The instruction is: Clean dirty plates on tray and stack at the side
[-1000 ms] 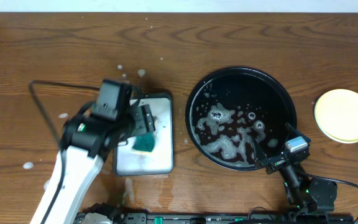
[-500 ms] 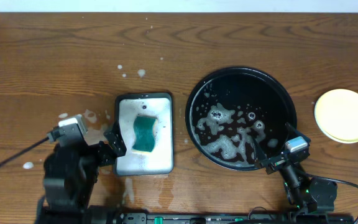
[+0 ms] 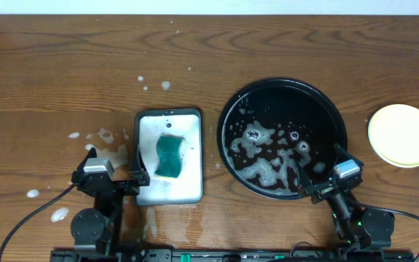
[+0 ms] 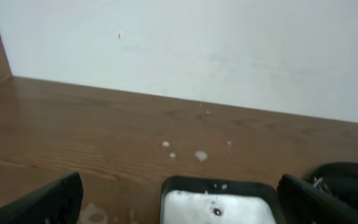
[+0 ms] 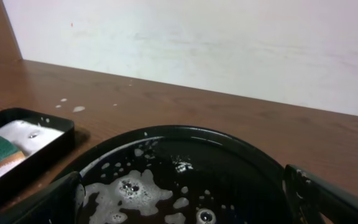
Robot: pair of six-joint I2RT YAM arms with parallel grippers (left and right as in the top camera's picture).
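Left gripper (image 3: 113, 166) and right gripper (image 3: 320, 172) gape empty; foamy black tray (image 3: 282, 81), yellow-topped plates (image 3: 404, 135) stacked nearby

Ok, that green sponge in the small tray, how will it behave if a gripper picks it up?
The sponge probably squashes and bends rather than staying stiff; it looks like soft foam. It lies among suds in the small tray, so it is likely wet, slippery and dripping. Lying flat, it should not roll.
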